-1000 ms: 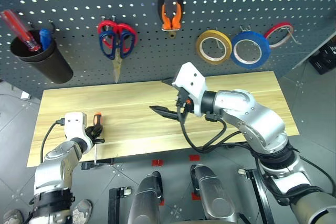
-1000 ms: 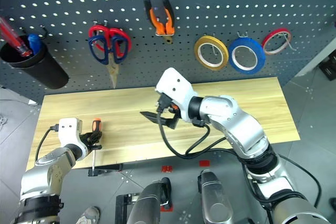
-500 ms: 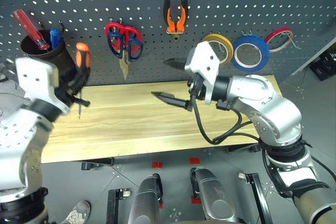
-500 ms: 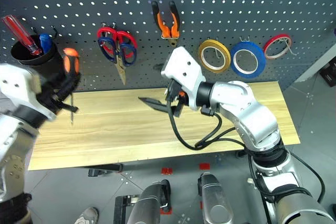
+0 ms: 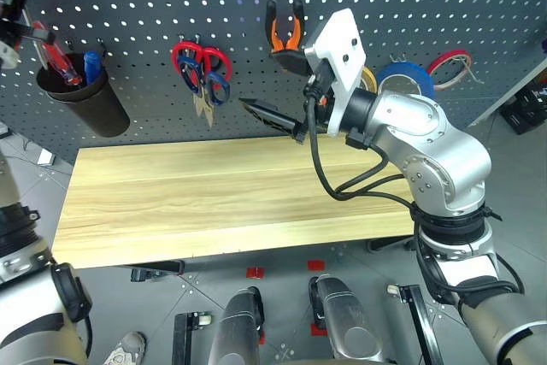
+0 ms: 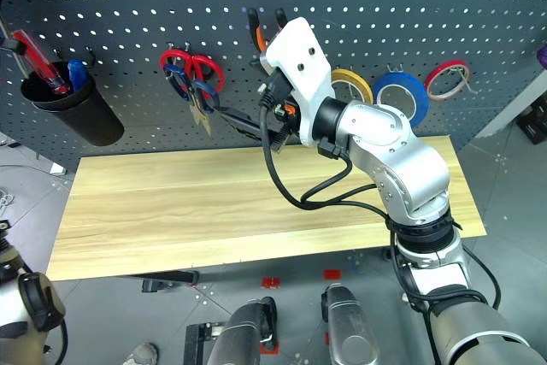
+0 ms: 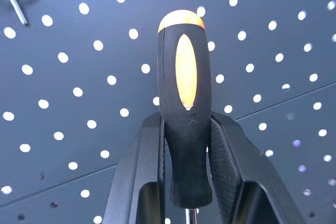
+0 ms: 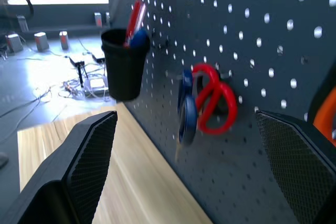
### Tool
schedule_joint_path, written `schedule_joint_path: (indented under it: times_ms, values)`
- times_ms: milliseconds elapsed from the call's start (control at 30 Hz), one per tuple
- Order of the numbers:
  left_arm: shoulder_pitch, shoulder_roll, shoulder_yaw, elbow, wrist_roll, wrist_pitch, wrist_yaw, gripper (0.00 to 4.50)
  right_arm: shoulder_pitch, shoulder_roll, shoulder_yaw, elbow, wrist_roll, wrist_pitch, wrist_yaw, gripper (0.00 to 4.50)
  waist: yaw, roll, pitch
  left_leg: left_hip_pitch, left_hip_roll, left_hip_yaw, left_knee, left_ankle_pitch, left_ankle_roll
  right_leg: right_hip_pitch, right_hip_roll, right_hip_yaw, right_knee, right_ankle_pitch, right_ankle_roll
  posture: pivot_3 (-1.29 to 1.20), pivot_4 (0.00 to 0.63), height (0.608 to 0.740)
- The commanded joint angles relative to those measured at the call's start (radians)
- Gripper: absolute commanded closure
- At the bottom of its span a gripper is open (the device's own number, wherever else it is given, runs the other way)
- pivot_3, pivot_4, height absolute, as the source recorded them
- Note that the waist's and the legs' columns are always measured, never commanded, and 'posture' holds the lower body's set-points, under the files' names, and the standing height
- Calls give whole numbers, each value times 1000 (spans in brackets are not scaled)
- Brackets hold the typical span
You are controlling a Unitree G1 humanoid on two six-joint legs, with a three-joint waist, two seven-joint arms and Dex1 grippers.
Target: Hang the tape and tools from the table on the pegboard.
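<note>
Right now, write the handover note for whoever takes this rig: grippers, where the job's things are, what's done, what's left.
Left gripper: shut on the screwdriver by its orange-and-black handle, held up close in front of the pegboard.
Right gripper: open and holding nothing, raised near the pegboard by the scissors.
Done: pliers, scissors and blue tape already hang on the pegboard. No tools lie on the table.
Left: put the screwdriver away on the pegboard, probably in the black cup with the other screwdrivers, then release.
</note>
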Motion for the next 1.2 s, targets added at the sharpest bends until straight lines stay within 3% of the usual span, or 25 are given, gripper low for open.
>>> schedule_joint_path:
  times_ms: [33, 133, 433, 567, 700, 867, 967, 1200]
  values:
    - [9, -11, 5, 13, 42, -109, 19, 3702, -10, 4, -24, -31, 19, -1, -10, 0, -4, -2, -2, 0, 0, 0, 0, 0, 0, 0, 0, 0, 0, 0, 0, -317, 195, 740]
    - [53, -39, 37, 10, 46, -135, 58, 3702, -4, 4, -22, -42, 28, 0, -8, 0, -14, -2, -5, -1, 0, 0, 1, 0, 0, 0, 0, 0, 0, 0, 0, -323, 193, 740]
    - [167, -100, 136, -191, 21, -91, 205, 952, 23, -17, -25, -52, 56, -4, 18, 0, -50, -2, -20, -1, 0, -1, 0, 0, 0, -1, 0, 0, 1, 0, 0, -300, 183, 740]
    - [195, -137, 119, -361, 19, 157, 355, 952, 57, -34, -48, -63, 79, -15, 31, 0, -48, -2, -33, -1, 0, -1, 0, 0, 0, -1, 0, 1, 2, 0, 0, -273, 179, 740]
    - [248, -195, 20, -539, 36, 338, 423, 952, 167, -47, -64, -101, 92, -80, 52, 0, -43, -1, -51, -1, -1, -2, 0, 0, 0, 1, 0, 1, 2, 0, 0, -246, 171, 740]
    - [434, -233, -56, -730, -61, 387, 296, 952, 420, -44, -15, -152, 33, -217, 45, 0, -43, -1, -73, 0, -1, -3, 0, -1, 1, 4, 1, 2, 1, 0, 0, -239, 163, 740]
    - [558, -288, -87, -771, -65, 406, 298, 952, 560, -32, 14, -47, -94, -415, 6, 0, -42, 9, -87, 1, -1, -3, 0, -1, 1, 4, 2, 3, 0, 0, 0, -226, 156, 740]
    - [802, -421, -140, -696, 65, 239, 313, 952, 658, 31, -60, 260, -232, -683, -143, 0, -34, 14, -109, 6, -1, -1, 0, -3, 5, 8, 4, 7, 0, 0, 0, -219, 132, 740]
